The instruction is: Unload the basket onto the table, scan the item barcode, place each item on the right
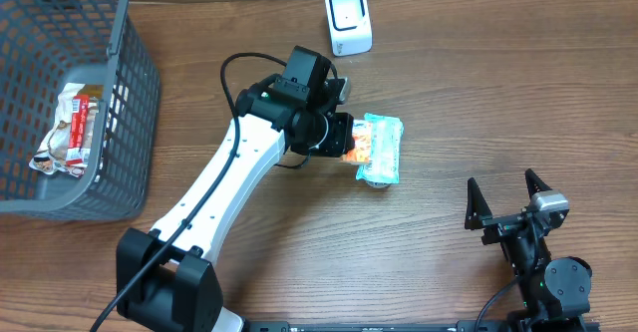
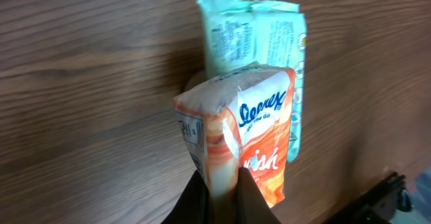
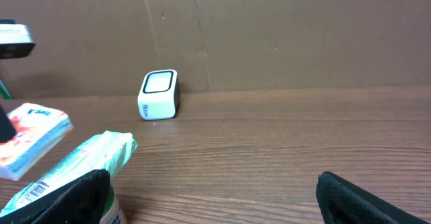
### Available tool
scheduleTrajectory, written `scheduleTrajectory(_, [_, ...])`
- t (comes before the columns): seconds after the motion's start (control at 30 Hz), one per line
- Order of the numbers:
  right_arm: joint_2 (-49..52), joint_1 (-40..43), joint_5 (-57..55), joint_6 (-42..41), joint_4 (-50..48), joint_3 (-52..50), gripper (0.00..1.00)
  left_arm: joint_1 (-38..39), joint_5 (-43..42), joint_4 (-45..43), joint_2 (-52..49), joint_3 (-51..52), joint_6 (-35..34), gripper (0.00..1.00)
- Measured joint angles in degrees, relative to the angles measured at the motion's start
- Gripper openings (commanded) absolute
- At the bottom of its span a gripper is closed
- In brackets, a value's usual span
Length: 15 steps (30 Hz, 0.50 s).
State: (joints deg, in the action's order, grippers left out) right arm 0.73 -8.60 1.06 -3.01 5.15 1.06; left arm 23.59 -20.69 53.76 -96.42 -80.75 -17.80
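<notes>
The left gripper (image 2: 222, 192) is clamped tight on the bottom edge of a tissue pack (image 2: 250, 140), orange and white, with "Kleenex" in blue script and "Go" in small print under it. Larger white letters below end in "ish". A small printed panel on the pack's side face is too blurred to read. The pack stands up from the fingertips, clear of the table (image 1: 498, 83).

Just past the pack, under its far end, lies a pale green packet (image 2: 259, 42) covered in fine print that cannot be read. The right wrist view shows a barcode near the packet's end. Something round sits under the packet, mostly hidden.

Well beyond the left gripper, past the green packet, a small white scanner (image 1: 348, 20) stands on the table. Far to the left of the left gripper is a grey basket (image 1: 140, 83) holding snack packets (image 1: 70, 128) with red and white wrappers. Their writing is too small to tell.

The right gripper (image 1: 500, 179) has its fingers spread wide and holds nothing. The tissue pack, green packet and scanner are all off to its left.
</notes>
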Motion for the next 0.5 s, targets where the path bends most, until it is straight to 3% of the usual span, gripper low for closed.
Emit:
scheduleTrajectory(0.17, [0.0, 0.0, -0.02, 0.0, 0.0, 0.0, 1.0, -0.13, 8.04, 4.39, 0.37, -0.07, -0.87, 0.04])
scheduleTrajectory(0.5, [0.0, 0.0, 0.0, 0.02, 0.0, -0.02, 1.0, 2.73, 35.21, 12.13, 0.37, -0.09, -7.98, 0.04])
